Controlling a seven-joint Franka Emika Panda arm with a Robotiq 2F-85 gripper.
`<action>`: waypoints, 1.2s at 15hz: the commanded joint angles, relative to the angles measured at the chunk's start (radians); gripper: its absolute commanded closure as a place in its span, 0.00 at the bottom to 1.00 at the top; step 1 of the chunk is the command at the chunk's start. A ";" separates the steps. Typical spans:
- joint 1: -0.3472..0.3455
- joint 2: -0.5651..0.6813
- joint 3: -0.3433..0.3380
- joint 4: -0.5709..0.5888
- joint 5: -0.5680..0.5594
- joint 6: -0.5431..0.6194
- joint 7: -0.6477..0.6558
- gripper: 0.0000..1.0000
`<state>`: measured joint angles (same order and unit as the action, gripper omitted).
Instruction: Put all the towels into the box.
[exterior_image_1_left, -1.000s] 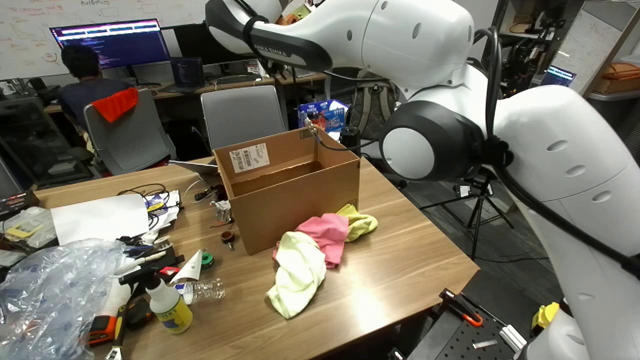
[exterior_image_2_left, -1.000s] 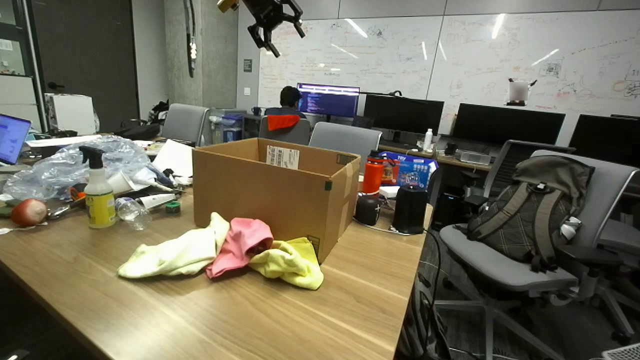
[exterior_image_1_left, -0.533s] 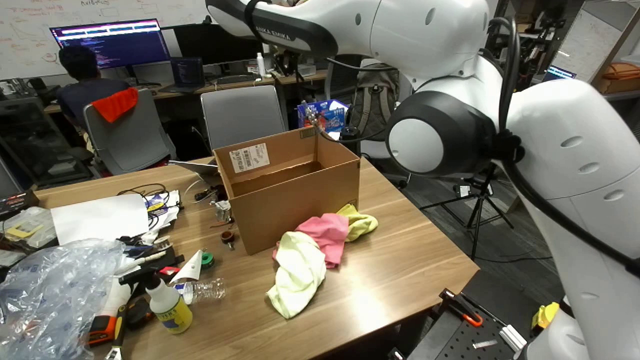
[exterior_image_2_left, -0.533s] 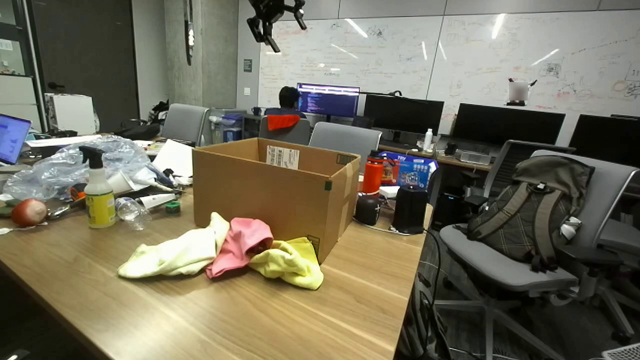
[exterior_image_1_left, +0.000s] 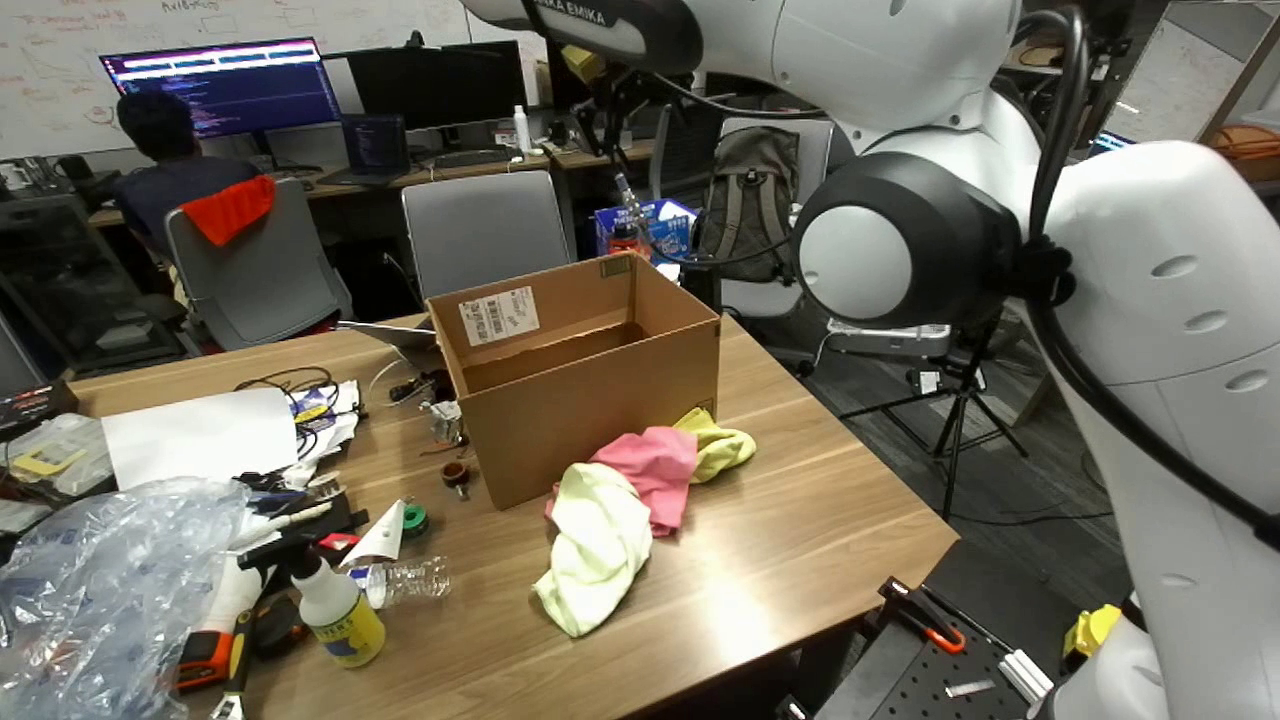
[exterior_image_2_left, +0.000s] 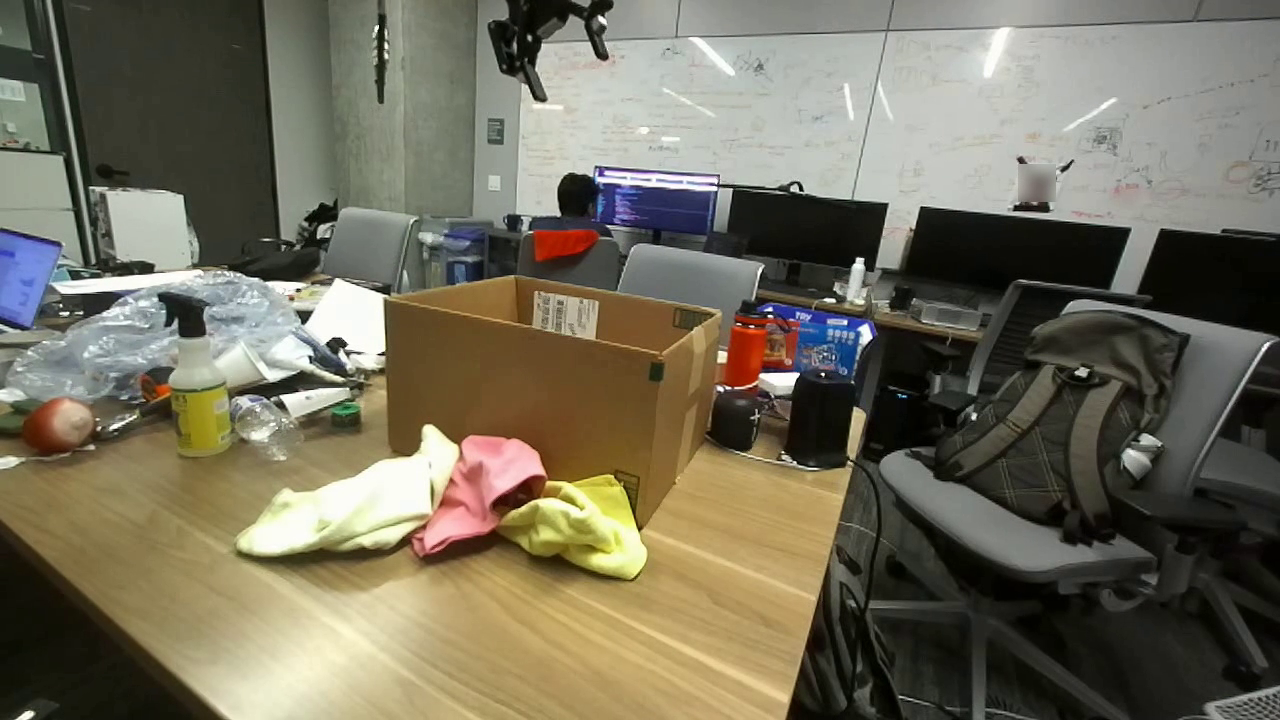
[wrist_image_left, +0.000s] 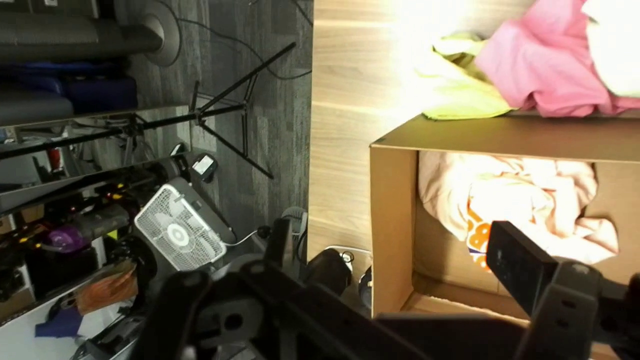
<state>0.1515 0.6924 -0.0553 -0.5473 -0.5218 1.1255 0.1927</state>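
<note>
1 cream towel (exterior_image_2_left: 350, 508), 1 pink towel (exterior_image_2_left: 480, 490) and 1 yellow towel (exterior_image_2_left: 585, 528), 3 in a row, lie on the table (exterior_image_2_left: 560, 650) by 1 cardboard box (exterior_image_2_left: 510, 385). The wrist view shows at least 1 peach towel (wrist_image_left: 525, 197) inside it. The claw (exterior_image_2_left: 569, 76) hangs higher than the box, 2 fingers (wrist_image_left: 517, 262) wide apart. 1 spray bottle (exterior_image_2_left: 201, 405) stands well apart.

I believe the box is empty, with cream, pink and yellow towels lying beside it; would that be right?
Not quite: the wrist view shows a peach towel inside the box; the cream towel, pink towel and yellow towel do lie beside it.
</note>
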 joint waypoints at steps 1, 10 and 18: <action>-0.069 -0.062 0.052 -0.058 0.114 -0.047 -0.015 0.00; -0.160 -0.173 0.121 -0.337 0.327 0.031 0.017 0.00; -0.160 -0.277 0.120 -0.726 0.327 0.311 0.099 0.00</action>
<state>0.0040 0.5094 0.0608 -1.0763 -0.2074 1.3208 0.2439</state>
